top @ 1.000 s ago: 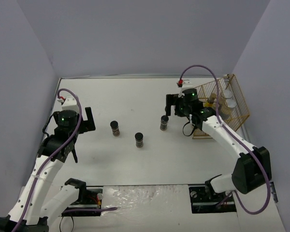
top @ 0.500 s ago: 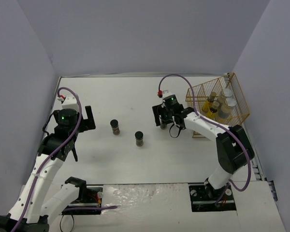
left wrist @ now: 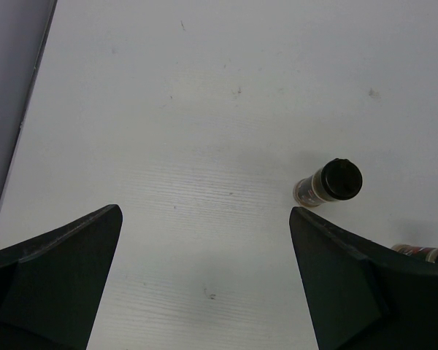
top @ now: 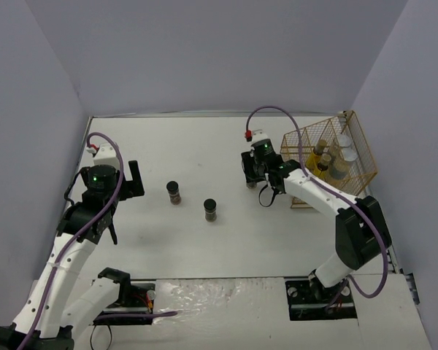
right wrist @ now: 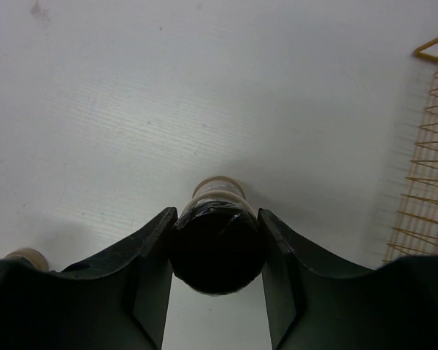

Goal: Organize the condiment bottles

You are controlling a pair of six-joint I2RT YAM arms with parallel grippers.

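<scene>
The right gripper (right wrist: 217, 216) is clamped on the black cap of a short dark jar (right wrist: 217, 249), just left of the wire basket (top: 360, 146). The basket holds the yellow jars (top: 320, 151) and the clear jars (top: 343, 144). A second dark jar (top: 174, 192) and a third dark jar (top: 210, 210) stand apart on the table (top: 204, 138), between the arms. The left gripper (left wrist: 204, 219) hangs wide open, gripping nothing.

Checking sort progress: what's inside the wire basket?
Wire basket holds two yellow-filled bottles and two clear silver-lidded jars. The mesh and the bottles themselves hide its floor, so anything lying low can't be seen.
</scene>
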